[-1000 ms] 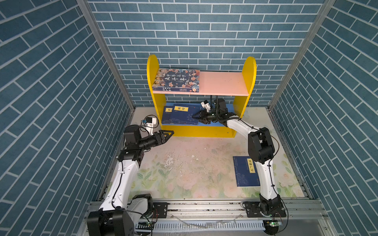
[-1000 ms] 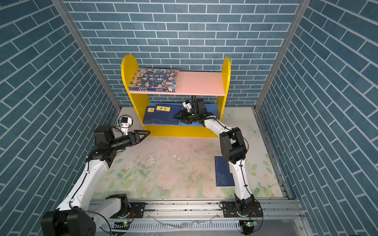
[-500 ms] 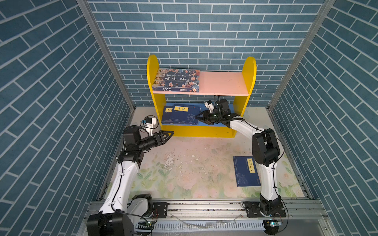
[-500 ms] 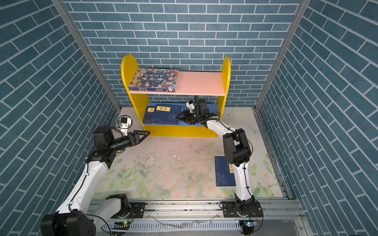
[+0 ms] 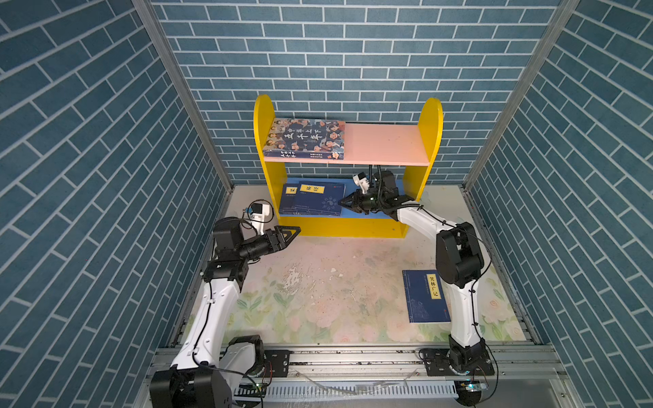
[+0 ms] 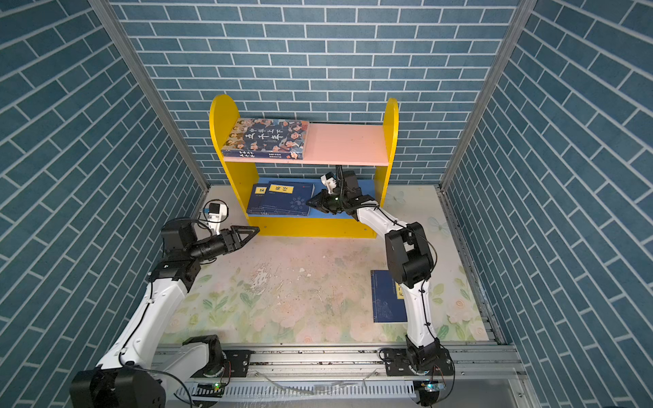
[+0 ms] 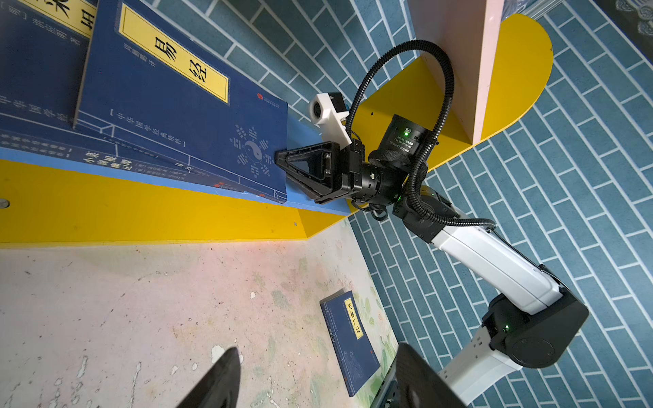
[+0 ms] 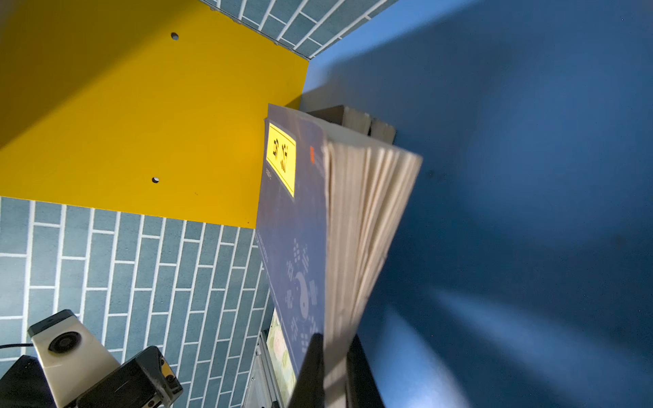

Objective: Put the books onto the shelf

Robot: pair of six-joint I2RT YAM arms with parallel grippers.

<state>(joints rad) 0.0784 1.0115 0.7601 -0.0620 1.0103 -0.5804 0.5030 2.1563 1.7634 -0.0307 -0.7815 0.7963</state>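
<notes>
The shelf (image 5: 348, 226) (image 6: 311, 228) stands at the back wall. A cartoon-face book (image 5: 305, 138) (image 6: 266, 138) lies flat on its pink upper board. On the blue lower board is a stack of navy books; the top one (image 5: 323, 201) (image 7: 183, 116) (image 8: 293, 226) has a yellow label. My right gripper (image 5: 342, 203) (image 6: 309, 203) (image 7: 279, 160) (image 8: 335, 339) reaches under the pink board and is shut on that top book's right page edge. One more navy book (image 5: 425, 296) (image 6: 387, 296) (image 7: 349, 342) lies on the table beside the right arm. My left gripper (image 5: 295, 233) (image 6: 254, 231) (image 7: 317, 349) hovers open and empty off the shelf's front left corner.
Blue brick-pattern walls close in the left, right and back sides. The right arm's elbow (image 5: 457, 258) hangs over the far end of the loose book. The floral mat (image 5: 318, 289) is worn in the middle. A metal rail (image 5: 353, 356) runs along the front edge.
The right gripper's jaws have closed onto the top navy book's edge, and that arm's elbow shifted a little to the right. The left arm has hardly moved.
</notes>
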